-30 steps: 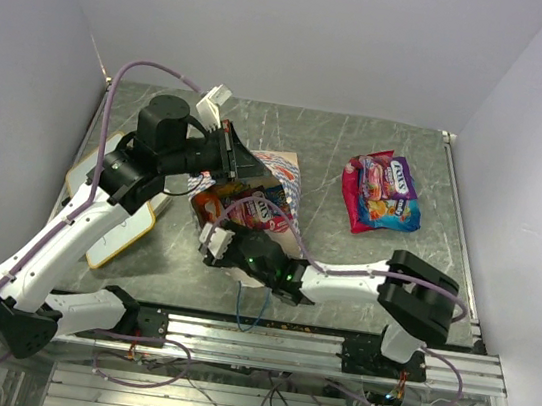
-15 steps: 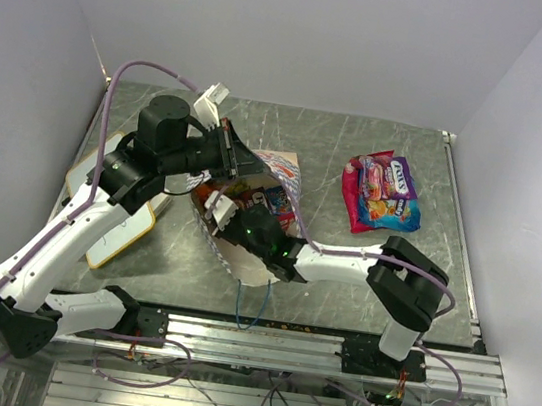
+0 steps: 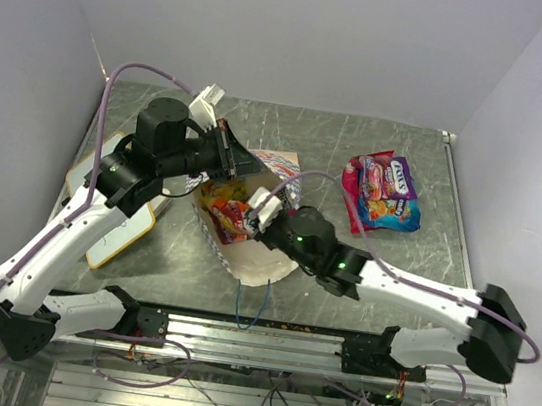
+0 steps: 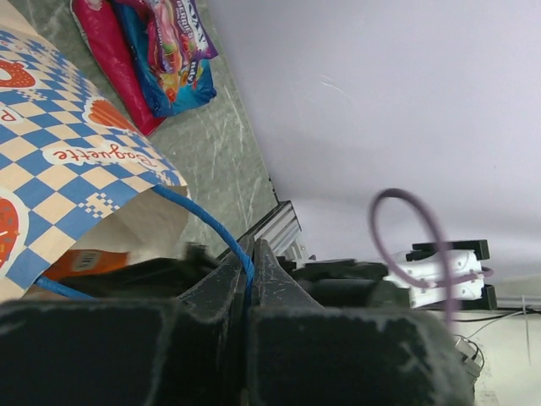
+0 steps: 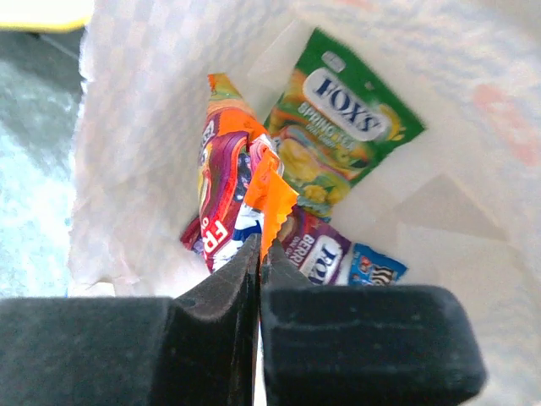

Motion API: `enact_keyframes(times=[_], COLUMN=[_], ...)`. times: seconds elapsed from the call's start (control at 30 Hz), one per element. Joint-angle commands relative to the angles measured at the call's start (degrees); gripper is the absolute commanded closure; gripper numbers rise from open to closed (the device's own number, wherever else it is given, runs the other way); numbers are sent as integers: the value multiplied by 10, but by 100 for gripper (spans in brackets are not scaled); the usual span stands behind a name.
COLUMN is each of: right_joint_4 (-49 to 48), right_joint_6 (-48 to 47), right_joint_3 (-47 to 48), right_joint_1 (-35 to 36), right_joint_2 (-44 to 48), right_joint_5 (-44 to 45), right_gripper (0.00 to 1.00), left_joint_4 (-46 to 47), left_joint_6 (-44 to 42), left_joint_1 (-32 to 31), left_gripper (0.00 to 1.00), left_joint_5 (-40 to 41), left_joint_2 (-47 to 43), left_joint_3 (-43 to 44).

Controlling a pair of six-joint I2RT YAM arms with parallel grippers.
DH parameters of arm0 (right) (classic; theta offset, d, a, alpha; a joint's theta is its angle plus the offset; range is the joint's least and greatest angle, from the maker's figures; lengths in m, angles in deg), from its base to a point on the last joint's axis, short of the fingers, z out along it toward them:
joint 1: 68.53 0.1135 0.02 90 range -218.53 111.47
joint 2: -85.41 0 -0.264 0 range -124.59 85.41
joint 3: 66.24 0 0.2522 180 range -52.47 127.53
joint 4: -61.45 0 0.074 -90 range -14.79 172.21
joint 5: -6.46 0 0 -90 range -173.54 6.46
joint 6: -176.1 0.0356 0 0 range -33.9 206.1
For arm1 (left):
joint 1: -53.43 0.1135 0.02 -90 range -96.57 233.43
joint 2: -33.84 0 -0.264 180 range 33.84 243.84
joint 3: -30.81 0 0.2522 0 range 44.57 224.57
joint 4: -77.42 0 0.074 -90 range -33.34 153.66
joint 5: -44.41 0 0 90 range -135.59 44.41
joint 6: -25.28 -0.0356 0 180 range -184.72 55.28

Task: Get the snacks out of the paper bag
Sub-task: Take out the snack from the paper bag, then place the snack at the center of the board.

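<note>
blue packet point(image 5: 377, 266) — half buried, whiteboard point(image 3: 122, 232) partly hidden

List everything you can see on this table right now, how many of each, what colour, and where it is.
table: one, grey marbled, under everything
whiteboard: one, white with a yellow edge, left side of the table
paper bag: one, cream with blue-and-white checks, centre, mouth open
loose snacks: about three, red, purple and blue, piled right of the bag
green packet: one, inside the bag
purple packet: one, inside the bag
blue packet: one, inside the bag, beside the purple one
orange packet: one, orange-red, inside the bag
left claw: one, black, shut on the bag's blue cord handle
right claw: one, black, in the bag mouth, shut on the orange packet
</note>
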Motion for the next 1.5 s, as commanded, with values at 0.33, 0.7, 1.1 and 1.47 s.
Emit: enact_keyframes(times=[0.33,0.7,1.1,1.47], right_joint_4=[240,386,435,253], right_joint_6=[44,14,-9,-68], right_joint_3=[86,209,310,283], right_joint_1=[-2,-2,-2,-2], right_joint_2=[209,285,298,282], right_joint_5=[89,121,208,463], right_gripper=[100,100,100,100], left_joint_4=[36,41,35,-14], left_joint_6=[6,-8,-14,-44], left_joint_1=[-3,-3,-3,-3], left_gripper=[93,93,93,93], left_joint_5=[39,54,47,66], left_joint_2=[3,24,48,40], left_joint_3=[-25,-41,-45,-52])
